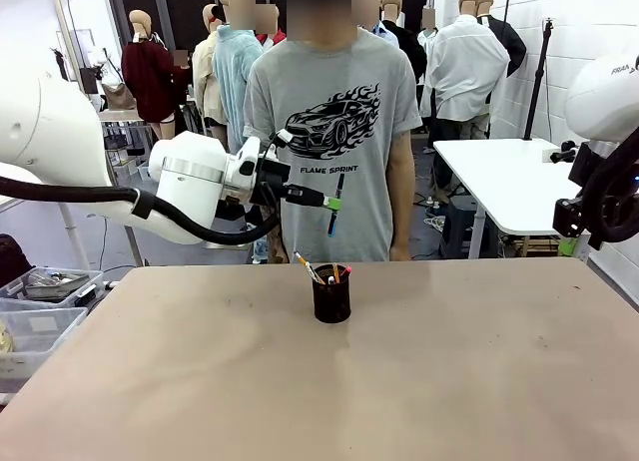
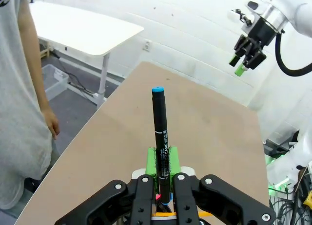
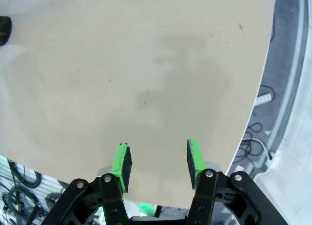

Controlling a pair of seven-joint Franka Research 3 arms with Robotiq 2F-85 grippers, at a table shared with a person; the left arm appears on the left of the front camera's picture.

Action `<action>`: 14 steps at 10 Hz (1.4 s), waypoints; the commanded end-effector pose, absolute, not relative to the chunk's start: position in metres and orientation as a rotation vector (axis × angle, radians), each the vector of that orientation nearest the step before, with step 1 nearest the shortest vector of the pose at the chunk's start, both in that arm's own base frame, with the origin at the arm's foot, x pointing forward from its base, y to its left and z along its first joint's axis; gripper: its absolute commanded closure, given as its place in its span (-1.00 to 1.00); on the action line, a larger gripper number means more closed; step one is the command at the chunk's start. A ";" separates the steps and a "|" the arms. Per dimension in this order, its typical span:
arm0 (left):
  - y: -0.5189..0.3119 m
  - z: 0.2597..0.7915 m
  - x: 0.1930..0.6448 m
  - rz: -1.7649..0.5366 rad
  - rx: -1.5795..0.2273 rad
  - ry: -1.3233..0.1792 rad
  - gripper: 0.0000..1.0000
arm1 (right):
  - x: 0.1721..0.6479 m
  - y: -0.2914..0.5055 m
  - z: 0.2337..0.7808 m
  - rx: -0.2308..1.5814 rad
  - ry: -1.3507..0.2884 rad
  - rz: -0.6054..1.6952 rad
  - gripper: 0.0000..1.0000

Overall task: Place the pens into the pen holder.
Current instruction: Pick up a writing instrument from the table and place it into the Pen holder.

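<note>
The tan table [image 1: 449, 381] has its near half bare. Toward the far edge, around the middle, stands the black mesh pen holder [image 1: 331, 299], upright, with several pens [image 1: 310, 268] already leaning out of its mouth, among them an orange one and a pink-tipped one.

Above and just behind the holder, the left gripper [image 1: 321, 198] reaches in from the left, its green pads clamped on a dark pen with blue ends [image 1: 337, 204], which hangs nearly upright in the air, clear of the holder. In the left wrist view the same pen [image 2: 160, 137] rises from between the pressed fingers.

The right gripper [image 3: 159, 159] hovers over the table's right part, its pads apart and holding nothing.

At the far edge stands a person in a grey T-shirt [image 1: 329, 132].
</note>
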State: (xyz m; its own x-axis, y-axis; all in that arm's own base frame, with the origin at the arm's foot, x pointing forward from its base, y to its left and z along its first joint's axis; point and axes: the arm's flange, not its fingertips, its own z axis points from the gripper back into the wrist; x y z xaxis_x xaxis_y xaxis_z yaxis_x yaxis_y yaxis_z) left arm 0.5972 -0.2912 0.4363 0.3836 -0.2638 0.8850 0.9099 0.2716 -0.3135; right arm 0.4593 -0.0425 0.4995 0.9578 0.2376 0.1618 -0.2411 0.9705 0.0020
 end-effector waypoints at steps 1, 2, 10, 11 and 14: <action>-0.283 0.411 0.597 -0.935 -0.987 -0.860 1.00 | 0.459 -0.043 0.497 0.007 -0.170 0.246 -0.17; -0.281 0.400 0.599 -0.907 -0.991 -0.865 1.00 | 0.459 -0.043 0.497 0.007 -0.170 0.246 -0.17; -0.284 0.354 0.583 -0.861 -0.913 -0.862 1.00 | 0.459 -0.043 0.497 0.007 -0.170 0.246 -0.17; -0.284 0.348 0.580 -0.858 -0.920 -0.837 1.00 | 0.459 -0.043 0.497 0.007 -0.170 0.246 -0.17; -0.287 0.340 0.572 -0.880 -0.930 -0.797 1.00 | 0.459 -0.043 0.497 0.007 -0.170 0.246 -0.17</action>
